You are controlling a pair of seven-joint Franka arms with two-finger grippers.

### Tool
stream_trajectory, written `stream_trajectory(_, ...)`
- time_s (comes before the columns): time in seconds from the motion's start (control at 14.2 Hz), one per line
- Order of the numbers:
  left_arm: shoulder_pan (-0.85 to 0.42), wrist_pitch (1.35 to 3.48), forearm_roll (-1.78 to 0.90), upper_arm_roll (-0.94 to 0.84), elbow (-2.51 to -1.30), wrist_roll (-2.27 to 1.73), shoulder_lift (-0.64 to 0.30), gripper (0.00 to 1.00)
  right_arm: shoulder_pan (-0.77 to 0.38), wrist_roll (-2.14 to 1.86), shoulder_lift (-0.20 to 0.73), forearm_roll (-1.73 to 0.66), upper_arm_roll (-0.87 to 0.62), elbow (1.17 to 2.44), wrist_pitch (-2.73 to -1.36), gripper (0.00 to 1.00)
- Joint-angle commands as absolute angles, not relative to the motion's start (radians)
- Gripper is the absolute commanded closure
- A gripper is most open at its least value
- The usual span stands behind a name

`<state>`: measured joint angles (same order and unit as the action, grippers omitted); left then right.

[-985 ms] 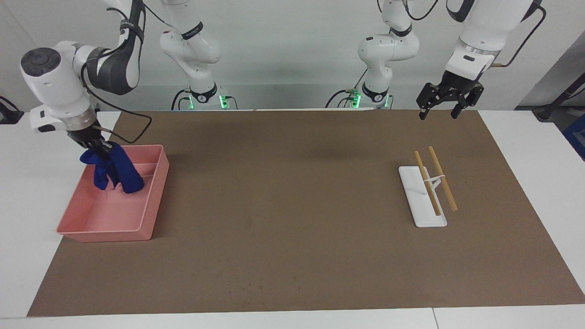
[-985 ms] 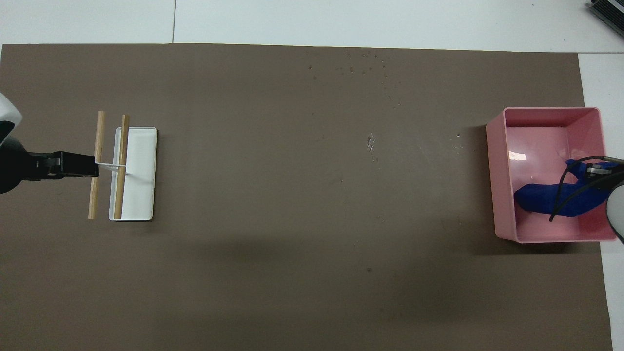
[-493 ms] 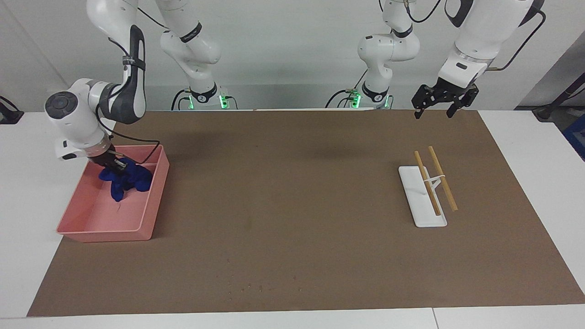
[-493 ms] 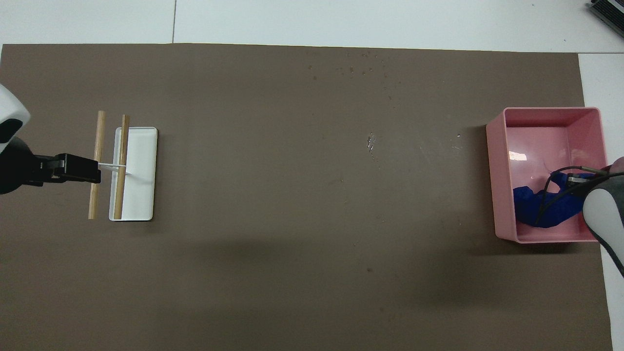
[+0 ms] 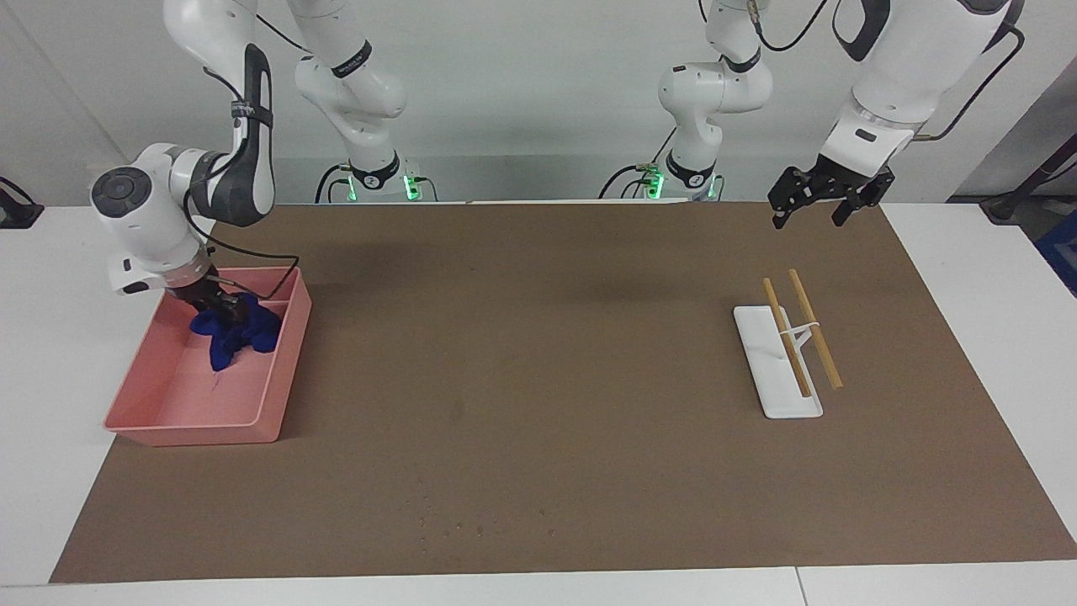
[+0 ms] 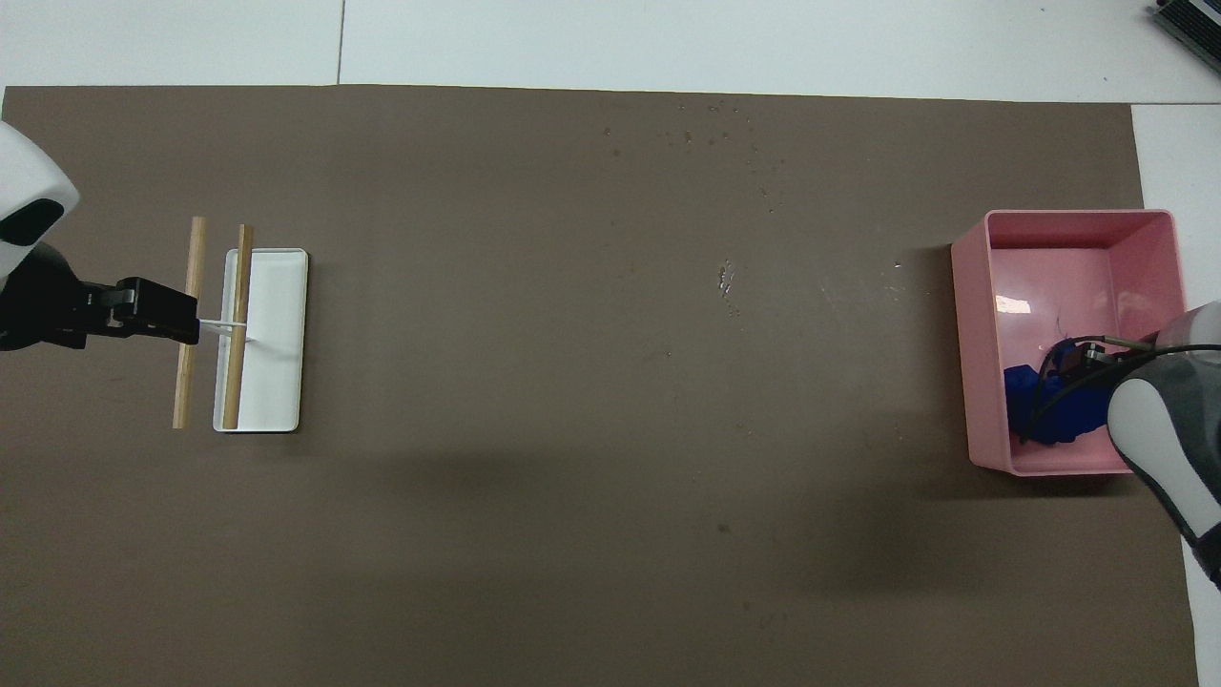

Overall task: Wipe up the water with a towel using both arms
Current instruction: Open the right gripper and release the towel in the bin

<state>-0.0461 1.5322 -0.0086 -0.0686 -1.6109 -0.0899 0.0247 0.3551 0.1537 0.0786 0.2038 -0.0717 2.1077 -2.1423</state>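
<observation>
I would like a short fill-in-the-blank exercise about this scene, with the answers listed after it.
1. The blue towel lies inside the ____ tray.
2. The right tool is down in that tray, at the ____.
3. The left tool hangs in the air with its fingers ____.
4. Two wooden sticks rest on a ____ stand.

Answers: pink; towel; open; white

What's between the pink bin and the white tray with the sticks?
Only bare brown mat with small water specks separates the pink bin and white tray, clearest overhead.
</observation>
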Motion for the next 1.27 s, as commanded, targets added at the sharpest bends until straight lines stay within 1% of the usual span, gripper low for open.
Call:
stream_trajectory(0.0,-0.051,1.494,0.014,-0.064,-1.588,-0.086,0.014,0.0,0.359,0.123,0.02,0.207,-0.133,2.051,-2.065,0.0)
stream_trajectory(0.28,-0.025,1.496,0.015,-0.08,-1.635,-0.084,0.044,0.0,0.357,0.121,-0.024,0.055,-0.192,1.935,-1.947,0.0)
stream_trajectory(0.42,0.0,1.5,0.015,-0.104,-1.635,-0.084,0.044,0.0,0.357,0.129,-0.022,0.055,-0.259,1.837,-1.867,0.0)
stream_trajectory(0.63,0.002,1.503,0.015,-0.104,-1.641,-0.086,0.044,0.0,0.356,0.143,-0.006,0.071,-0.342,1.692,-1.758,0.0)
stream_trajectory(0.7,0.003,1.503,0.014,-0.104,-1.641,-0.086,0.044,0.0,0.351,0.185,0.023,0.072,-0.365,1.621,-1.708,0.0)
stream_trajectory(0.84,0.002,1.511,0.015,-0.104,-1.641,-0.087,0.044,0.0,0.293,0.262,0.089,0.078,-0.374,1.479,-1.611,0.0)
stream_trajectory(0.91,0.0,1.512,0.014,-0.106,-1.641,-0.086,0.043,0.0,0.284,0.274,0.095,0.089,-0.376,1.445,-1.58,0.0)
stream_trajectory(1.2,-0.011,1.519,0.015,-0.106,-1.643,-0.091,0.043,0.0,0.282,0.273,0.084,0.083,-0.376,1.439,-1.572,0.0)
